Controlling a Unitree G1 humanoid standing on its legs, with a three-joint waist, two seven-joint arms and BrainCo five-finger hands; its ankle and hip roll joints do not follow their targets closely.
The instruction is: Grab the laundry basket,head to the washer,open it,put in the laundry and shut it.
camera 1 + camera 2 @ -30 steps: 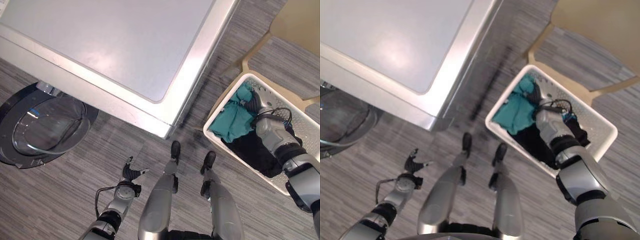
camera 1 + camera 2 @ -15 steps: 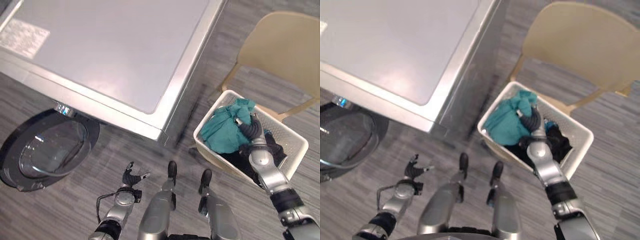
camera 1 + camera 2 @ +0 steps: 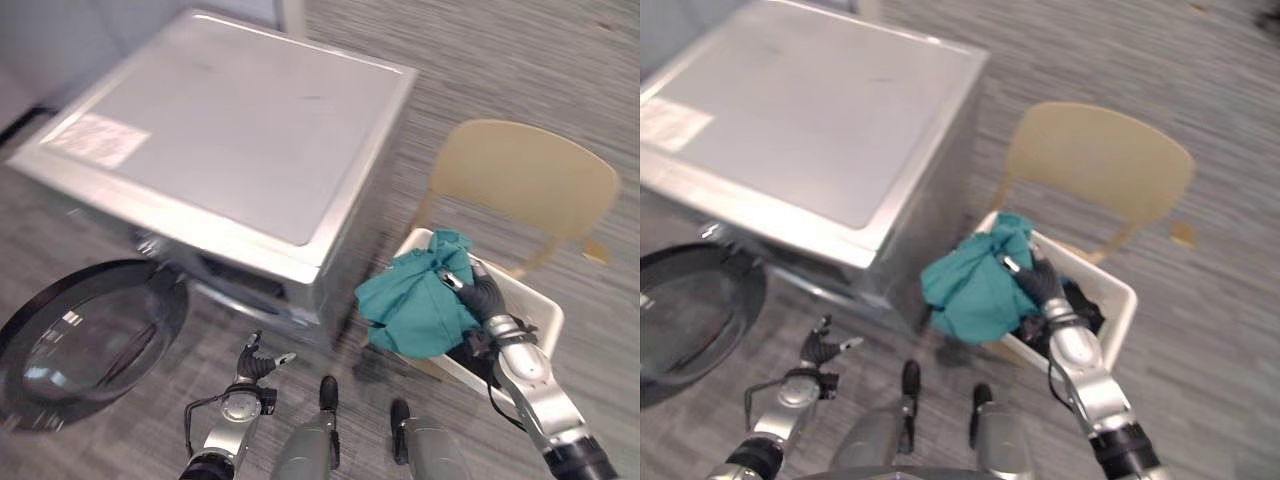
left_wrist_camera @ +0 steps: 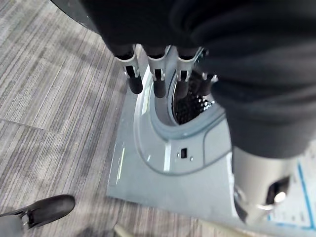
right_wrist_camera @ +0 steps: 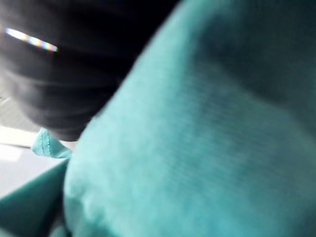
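Observation:
My right hand (image 3: 482, 298) is shut on a teal garment (image 3: 415, 301), held bunched above the white laundry basket (image 3: 535, 310) on a chair at the right. The teal cloth (image 5: 207, 128) lies right against the right wrist camera. Dark clothes (image 3: 1080, 308) lie in the basket under the hand. The silver washer (image 3: 230, 140) stands at the upper left, its round glass door (image 3: 85, 335) swung open at the lower left. My left hand (image 3: 255, 365) hangs low in front of the washer, fingers (image 4: 158, 79) straight and holding nothing, with the washer's drum opening (image 4: 190, 101) past them.
A tan chair (image 3: 520, 185) stands under the basket, its backrest behind it. The grey striped floor (image 3: 560, 70) stretches away to the right of the washer.
My right hand has lifted the teal garment up out of the basket. The camera has risen and tilted, so the whole scene has shifted. The left hand has stayed low.

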